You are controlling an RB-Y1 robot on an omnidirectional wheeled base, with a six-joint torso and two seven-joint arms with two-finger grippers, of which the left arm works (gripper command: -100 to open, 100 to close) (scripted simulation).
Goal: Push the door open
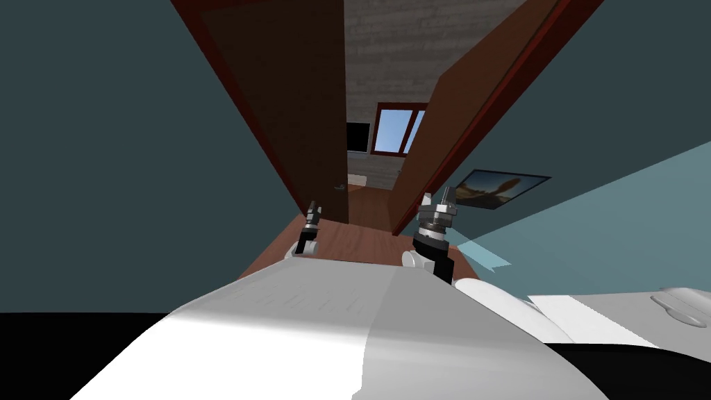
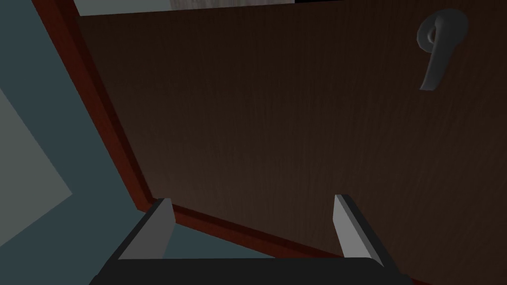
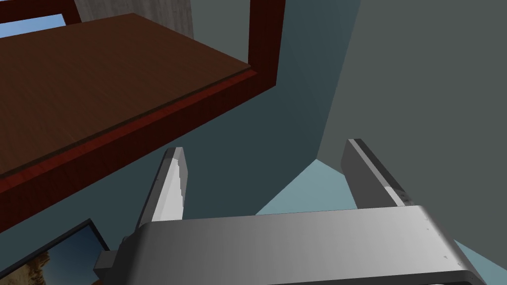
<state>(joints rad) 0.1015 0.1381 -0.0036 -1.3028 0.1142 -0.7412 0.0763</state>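
**Desk:** Status? Which step are we on?

**Me:** Approach looks done, but the push isn't finished, by my read. Going L to R from the doorway: first the wall [image 1: 104, 173], then the red-brown frame [image 2: 106, 143], then the left door [image 1: 291, 118], dark brown, w/ its handle [image 2: 438, 44] near the free edge. My left gripper [image 1: 312, 210] sits close in front of that door, aimed between frame and handle. Its fingers are spread wide w/ nothing between them. Can't tell if the tips touch the panel.

**Desk:** And past that?

**Me:** There's a gap between the two doors, and a window [image 1: 397, 130] in the room beyond shows thru it. Right of the gap is the right door [image 1: 423, 153], lighter brown, standing at an angle. My right gripper [image 1: 437, 203] is near its lower end, fingers also wide and empty. It points more at the wall beside the frame than at the panel. A picture [image 1: 496, 186] hangs on the wall right of the doorway.

**Desk:** Next move?

**Me:** I'd drive the left arm fwd, flat into the left door and clear of the handle. The base should follow so the push doesn't run out of reach. Risk is the fingertips sliding off toward the frame.

**Desk:** Any bins or boxes w/ stuff in them?

**Me:** None I can make out.
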